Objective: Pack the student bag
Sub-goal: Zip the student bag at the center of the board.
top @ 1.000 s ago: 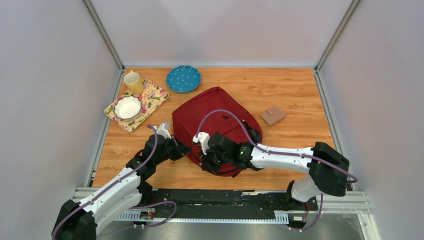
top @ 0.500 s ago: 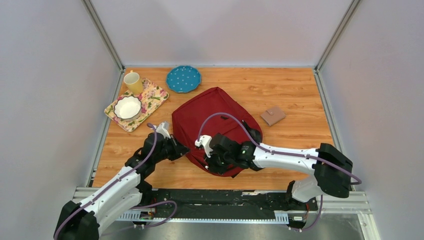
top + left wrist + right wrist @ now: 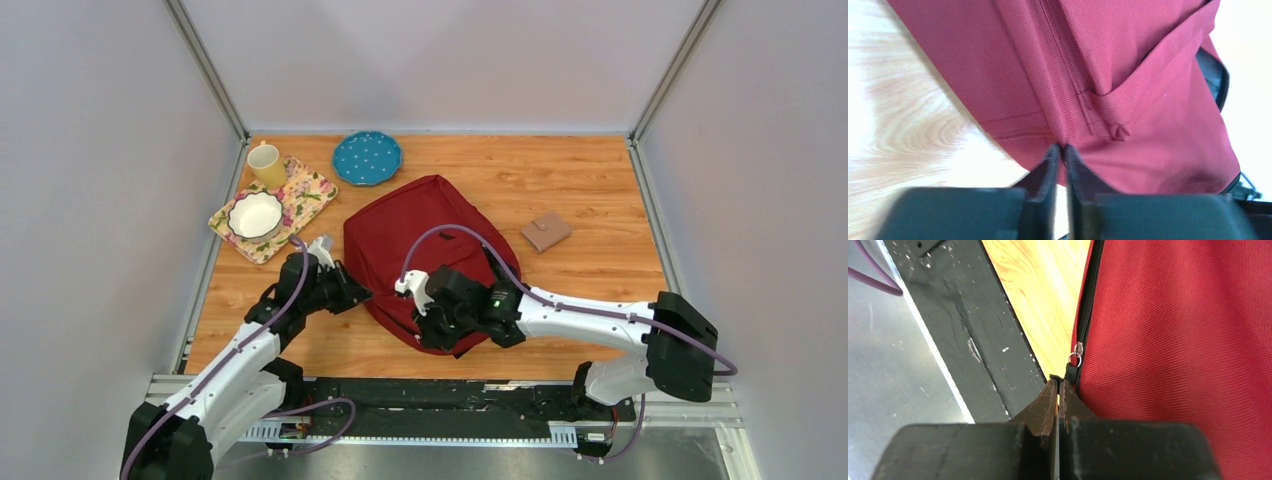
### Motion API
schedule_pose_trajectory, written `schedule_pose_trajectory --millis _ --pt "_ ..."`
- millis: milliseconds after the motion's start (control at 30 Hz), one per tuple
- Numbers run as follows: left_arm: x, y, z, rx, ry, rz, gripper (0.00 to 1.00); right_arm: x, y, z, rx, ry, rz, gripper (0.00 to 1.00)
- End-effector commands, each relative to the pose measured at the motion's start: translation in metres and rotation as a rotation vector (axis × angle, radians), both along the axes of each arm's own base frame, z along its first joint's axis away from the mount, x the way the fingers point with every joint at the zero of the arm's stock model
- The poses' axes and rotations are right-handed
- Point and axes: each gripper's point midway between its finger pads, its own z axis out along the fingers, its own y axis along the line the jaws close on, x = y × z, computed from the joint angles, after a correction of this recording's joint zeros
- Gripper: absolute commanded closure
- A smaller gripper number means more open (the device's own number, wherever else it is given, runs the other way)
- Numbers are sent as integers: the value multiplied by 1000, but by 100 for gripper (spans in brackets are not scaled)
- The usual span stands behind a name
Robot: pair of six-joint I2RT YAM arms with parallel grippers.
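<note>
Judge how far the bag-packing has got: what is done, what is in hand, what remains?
Done: nothing looks packed; the wallet lies on the table beside the student bag. In hand: the left gripper pinches the bag's fabric edge, and the right gripper is shut on the zipper pull. Left: unzipping and loading.

Wooden table (image 3: 600, 290) being enclosed by pale grey walls (image 3: 440, 60), corners being framed by metal posts (image 3: 205, 70), near edge being bordered by black rail (image 3: 480, 392), scene being lit evenly.
</note>
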Motion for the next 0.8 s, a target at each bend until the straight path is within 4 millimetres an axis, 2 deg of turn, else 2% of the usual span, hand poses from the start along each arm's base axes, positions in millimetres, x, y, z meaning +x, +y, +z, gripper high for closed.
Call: schedule_pose_trajectory --millis 0,100,200,333,500,700,767 --pt "7 3 14 -6 -23 -4 70 3 23 38 161 -4 -39 100" --pt "-6 -2 10 -72 19 -4 47 12 31 53 229 -37 -79 100" --pt "-24 -4 0 -129 72 1 35 15 32 62 262 -56 -93 100" --pt "-38 1 -8 -184 88 56 31 15 30 61 247 -63 -84 100" --pt "-40 -1 -7 -266 86 93 30 7 31 52 242 -27 -58 100" --pt "-43 -21 2 -354 81 52 28 0 29 45 246 6 -43 100" --pt "-47 -27 -5 -333 98 47 28 0 28 46 251 2 -46 100"
